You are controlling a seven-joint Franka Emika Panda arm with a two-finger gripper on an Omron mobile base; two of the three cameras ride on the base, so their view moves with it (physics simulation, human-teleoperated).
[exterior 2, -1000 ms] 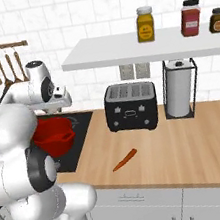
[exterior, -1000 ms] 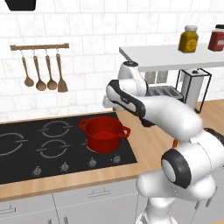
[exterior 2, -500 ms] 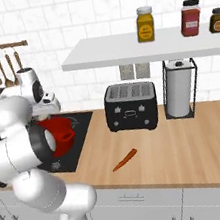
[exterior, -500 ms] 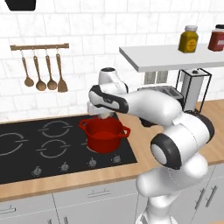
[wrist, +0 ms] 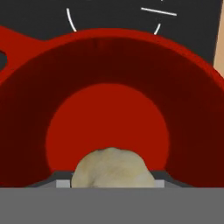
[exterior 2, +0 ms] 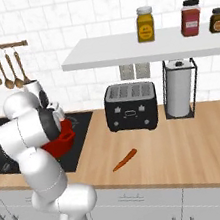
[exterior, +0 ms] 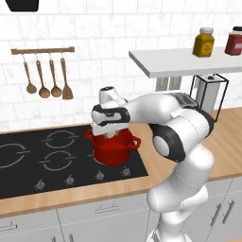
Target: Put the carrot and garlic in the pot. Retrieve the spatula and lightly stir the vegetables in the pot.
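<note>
The red pot (exterior: 115, 152) stands on the right side of the black cooktop (exterior: 42, 160), also seen as the pot (exterior 2: 62, 140) behind my arm. My gripper (exterior: 111, 134) hangs just above the pot's opening, shut on the whitish garlic (wrist: 111, 167). In the hand view the garlic sits between the fingertips, over the bare inside of the pot (wrist: 188, 122). The orange carrot (exterior 2: 124, 160) lies flat on the wooden counter in front of the toaster, well right of the pot. The spatula hangs on the wall rail.
A black toaster (exterior 2: 130, 106) and a paper towel holder (exterior 2: 178, 90) stand at the back of the counter. Wooden spoons and a wooden spatula (exterior: 47, 80) hang on the wall rail. A shelf (exterior 2: 142, 51) above carries jars. Knobs (exterior: 70, 179) line the cooktop's front.
My arm has swung left from beside the pot to over it, carrying the garlic, and the hand now sits low above the pot's rim.
</note>
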